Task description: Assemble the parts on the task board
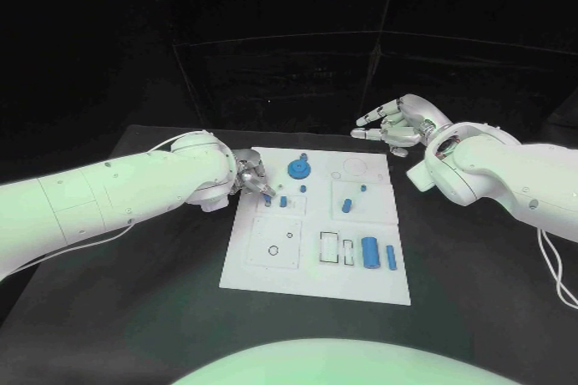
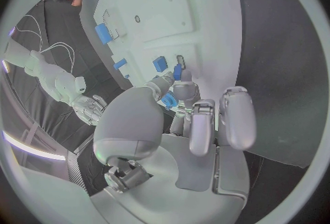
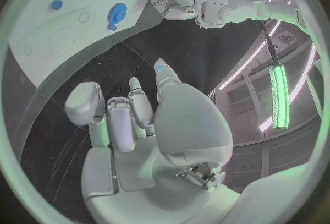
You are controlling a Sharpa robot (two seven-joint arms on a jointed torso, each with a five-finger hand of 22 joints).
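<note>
The white task board lies in the middle of the black table. My left hand is at its far left edge and pinches a small blue part between thumb and finger, just above the board. Close by on the board are a blue gear, a small blue peg and a blue square piece. My right hand hovers beyond the board's far right corner with its fingers apart and nothing in them. The gear and my left hand also appear in the right wrist view.
More blue parts lie on the board: a short peg near the middle and two longer cylinders at the near right, beside rectangular slots. A round hole marks the near left plate.
</note>
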